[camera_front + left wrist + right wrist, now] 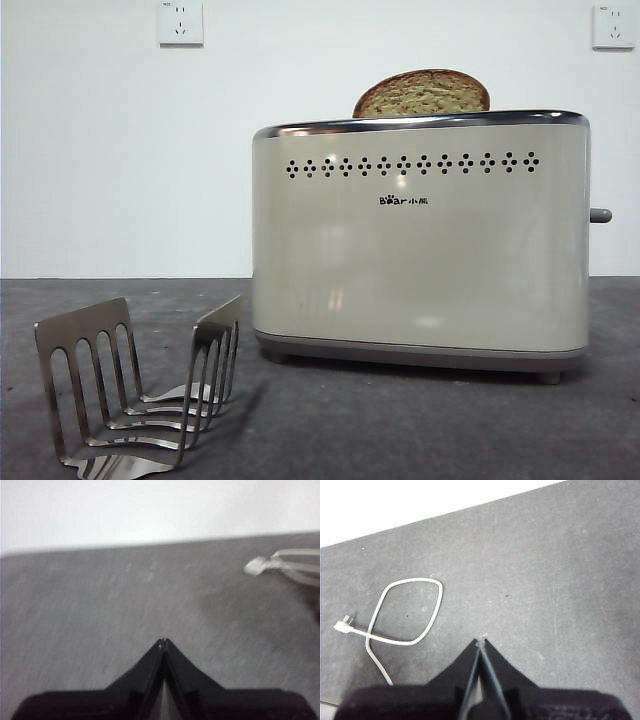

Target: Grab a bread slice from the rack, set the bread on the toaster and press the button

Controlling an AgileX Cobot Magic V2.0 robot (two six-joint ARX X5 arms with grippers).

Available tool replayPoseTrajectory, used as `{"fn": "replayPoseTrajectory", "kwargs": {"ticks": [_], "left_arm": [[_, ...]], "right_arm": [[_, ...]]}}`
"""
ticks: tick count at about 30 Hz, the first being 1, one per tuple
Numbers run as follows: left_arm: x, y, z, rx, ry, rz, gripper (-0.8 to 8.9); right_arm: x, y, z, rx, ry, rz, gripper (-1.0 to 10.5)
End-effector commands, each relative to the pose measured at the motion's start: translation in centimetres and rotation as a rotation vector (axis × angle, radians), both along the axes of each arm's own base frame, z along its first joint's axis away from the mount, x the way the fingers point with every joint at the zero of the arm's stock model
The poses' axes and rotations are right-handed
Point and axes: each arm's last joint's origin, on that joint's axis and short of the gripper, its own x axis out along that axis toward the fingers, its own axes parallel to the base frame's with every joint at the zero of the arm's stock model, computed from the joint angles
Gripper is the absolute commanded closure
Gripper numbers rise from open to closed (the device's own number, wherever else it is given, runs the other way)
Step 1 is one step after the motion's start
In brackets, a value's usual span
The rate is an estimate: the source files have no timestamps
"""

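A: Where is the bread (422, 94)?

B: It stands in the toaster (420, 240), its rounded top poking above the chrome rim, at the rim's middle.

A: And the rack (140, 385)?

B: On the grey bench (400, 430), at about eight o'clock from the toaster in the front view and well lower than it. Its slots hold nothing.

A: The button (600, 215)?

B: A small grey knob sticking out at three o'clock from the toaster's narrow side, about halfway up.

A: What of the hands?

B: Neither shows in the front view. The left hand (163, 641) has its two black jaws pressed together at the tips, holding nothing, above bare bench. In its view, a white plug (256, 566) lies off at two o'clock from the tips; that picture is blurred.

A: The right one?

B: The right hand (482, 640) is likewise closed to a point and holds nothing. A white cord (405, 612) lies looped on the bench at about ten o'clock from its tips, ending in a plug.

A: Anything behind?

B: A white wall with two sockets (180, 22), one at each upper corner.
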Motion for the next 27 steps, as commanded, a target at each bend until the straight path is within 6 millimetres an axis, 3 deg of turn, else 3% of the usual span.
{"fn": "replayPoseTrajectory", "kwargs": {"ticks": [1,27], "left_arm": [[-0.17,0.22,-0.48,-0.047,0.019,0.079,8.17],[-0.21,0.33,-0.59,-0.017,0.030,0.111,8.17]], "right_arm": [[0.36,-0.07,-0.26,-0.006,0.003,0.004,9.5],[0.37,-0.06,-0.25,-0.006,0.003,0.004,9.5]]}}
